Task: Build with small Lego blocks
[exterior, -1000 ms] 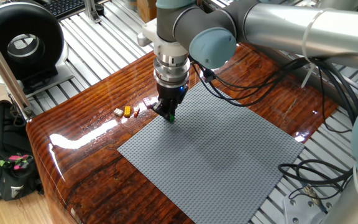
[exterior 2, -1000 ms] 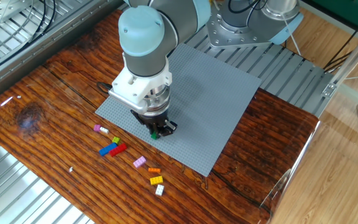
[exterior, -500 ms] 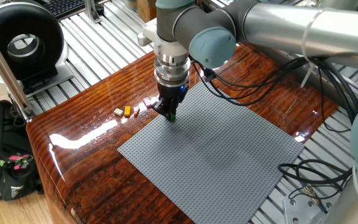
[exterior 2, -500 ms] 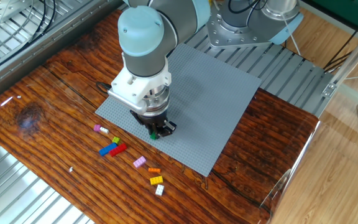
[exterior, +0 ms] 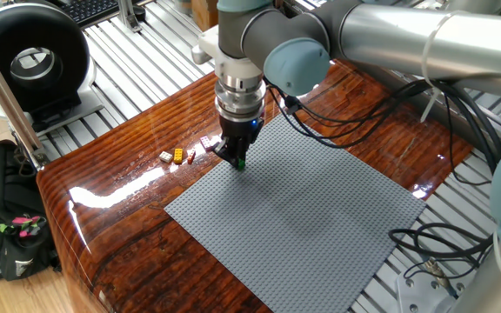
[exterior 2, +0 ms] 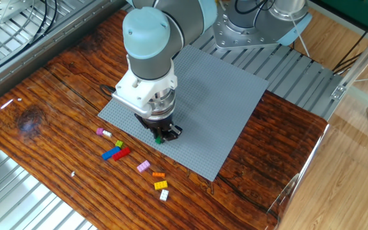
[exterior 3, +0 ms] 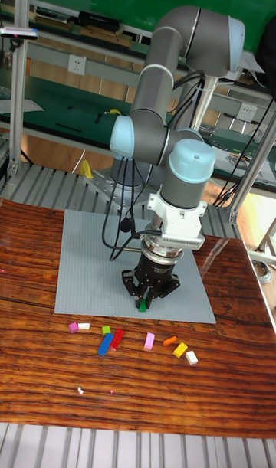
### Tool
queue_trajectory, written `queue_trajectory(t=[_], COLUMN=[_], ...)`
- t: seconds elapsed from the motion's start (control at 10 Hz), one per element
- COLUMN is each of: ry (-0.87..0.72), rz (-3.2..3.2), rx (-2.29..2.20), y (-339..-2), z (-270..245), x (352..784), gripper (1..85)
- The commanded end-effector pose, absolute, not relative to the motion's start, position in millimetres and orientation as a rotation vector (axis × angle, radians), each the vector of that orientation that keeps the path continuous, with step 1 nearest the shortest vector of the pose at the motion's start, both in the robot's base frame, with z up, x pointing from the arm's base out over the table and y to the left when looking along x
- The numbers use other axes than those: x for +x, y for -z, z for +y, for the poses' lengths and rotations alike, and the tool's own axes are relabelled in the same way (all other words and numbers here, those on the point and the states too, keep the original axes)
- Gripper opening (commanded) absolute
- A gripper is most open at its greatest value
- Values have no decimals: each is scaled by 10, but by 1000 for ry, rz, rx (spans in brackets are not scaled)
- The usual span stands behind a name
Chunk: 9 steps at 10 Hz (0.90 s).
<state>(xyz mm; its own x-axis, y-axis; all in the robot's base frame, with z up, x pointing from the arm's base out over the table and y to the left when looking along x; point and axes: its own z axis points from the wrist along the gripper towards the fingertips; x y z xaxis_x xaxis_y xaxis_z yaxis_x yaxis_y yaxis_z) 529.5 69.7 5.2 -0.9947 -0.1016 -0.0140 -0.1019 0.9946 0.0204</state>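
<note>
In one fixed view, the black two-finger end effector points straight down over the middle of the far-left edge of the large grey studded baseplate, its fingers closed on a tiny green plastic brick that sits at or just above the studs; actual contact cannot be told here. A few loose small bricks lie on the glossy brown wooden surface, just beside the plate's edge. To seat the brick well, I judge the arm should keep its wrist vertical, line the brick up with the stud grid, press straight down, and open only once the brick sits flat.

In the other fixed view, the end effector grips the green brick near the plate's front edge. The remaining small Lego blocks are scattered on the wood just in front: pink and white, blue, red, green, pink, orange, yellow, white. Any sideways drift risks a tilted brick, so the release should probably be a clean vertical lift.

In the tall fixed view, the green brick hangs between the fingertips close to the plate's front edge, with the loose row of bricks near, in front of it.

No brand, label or writing is readable in any view.
</note>
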Motion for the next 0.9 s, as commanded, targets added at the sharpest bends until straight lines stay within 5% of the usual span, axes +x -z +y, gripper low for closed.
queue_trajectory(t=[0.0, 0.8], ry=[-44, -45], rz=[3127, 3137], rx=[-145, -160], y=[-51, -46], z=[707, 708], x=[5292, 5268], gripper=[17, 17])
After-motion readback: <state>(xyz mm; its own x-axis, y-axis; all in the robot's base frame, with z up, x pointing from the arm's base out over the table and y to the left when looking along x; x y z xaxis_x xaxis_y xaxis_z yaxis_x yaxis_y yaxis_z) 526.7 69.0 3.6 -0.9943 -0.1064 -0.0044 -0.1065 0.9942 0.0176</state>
